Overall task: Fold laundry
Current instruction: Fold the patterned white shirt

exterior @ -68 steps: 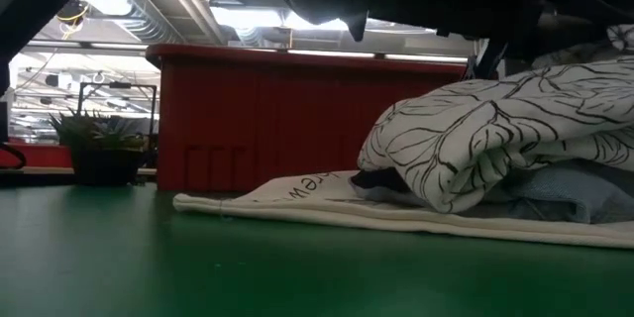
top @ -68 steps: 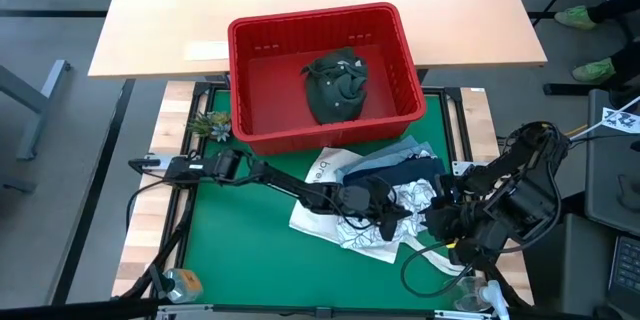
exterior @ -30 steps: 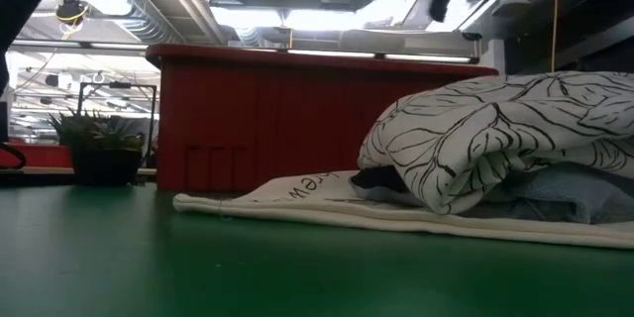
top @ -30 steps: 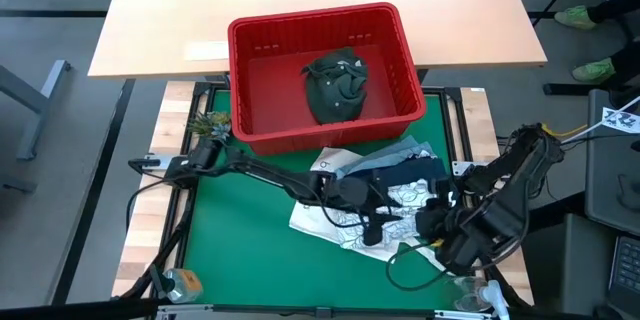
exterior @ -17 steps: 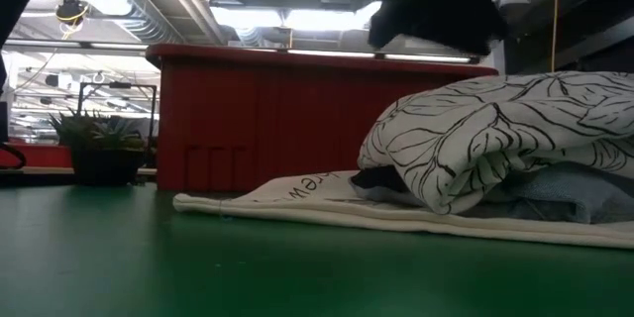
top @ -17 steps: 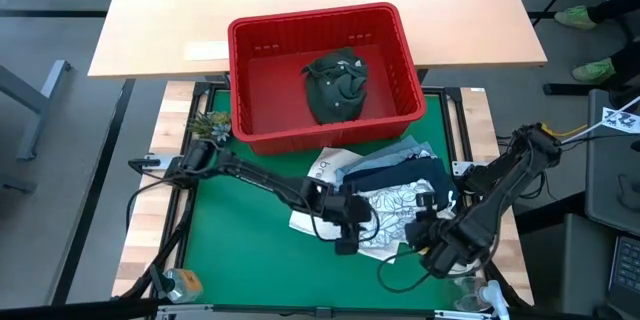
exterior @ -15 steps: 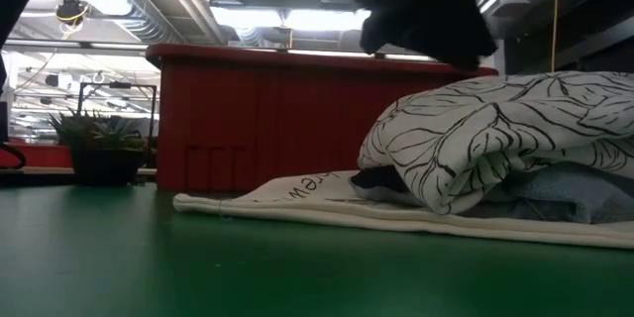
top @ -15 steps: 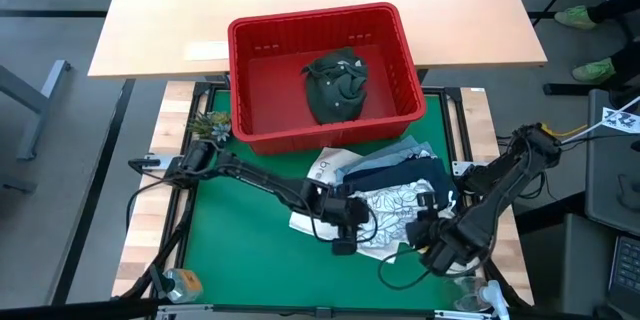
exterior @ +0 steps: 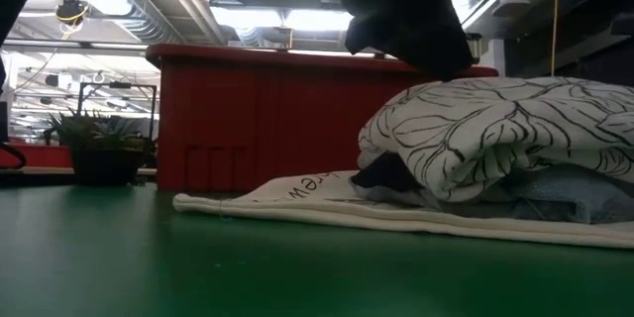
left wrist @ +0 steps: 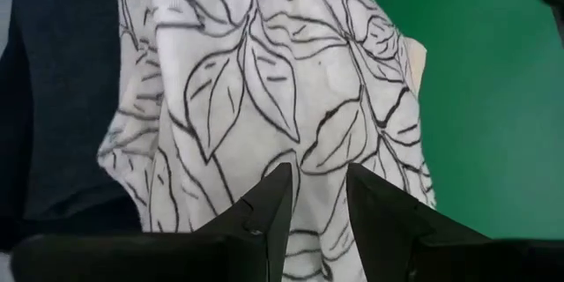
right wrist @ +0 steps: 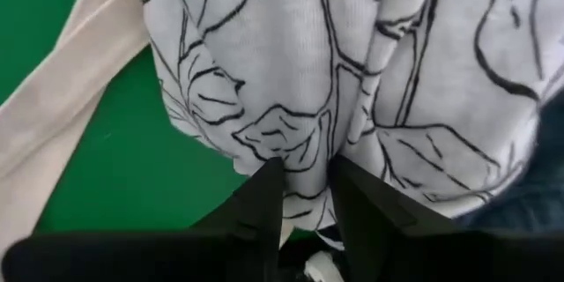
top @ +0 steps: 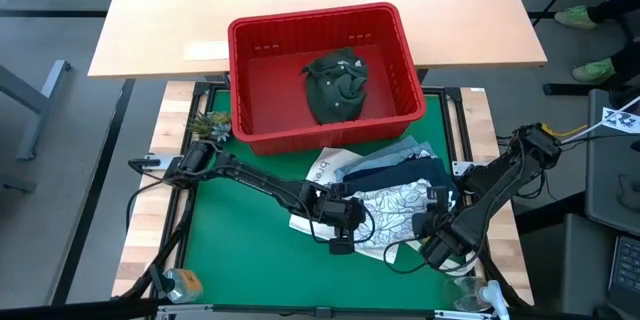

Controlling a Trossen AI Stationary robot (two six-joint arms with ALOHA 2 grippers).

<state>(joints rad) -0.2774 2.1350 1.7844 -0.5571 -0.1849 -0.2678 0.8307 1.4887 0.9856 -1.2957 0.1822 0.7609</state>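
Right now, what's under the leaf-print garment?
Under the leaf-print garment: navy fabric, light blue denim, and a cream tote at the bottom. Anything deeper in the pile is covered.

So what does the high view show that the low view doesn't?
Only the high view shows a dark olive garment inside the red basket, both arms whole, and the left tool and right tool at opposite edges of the leaf-print garment. Only the low view shows the ceiling lights and how high the pile is heaped. Both show the basket, the leaf-print garment, the tote bag and the small plant.
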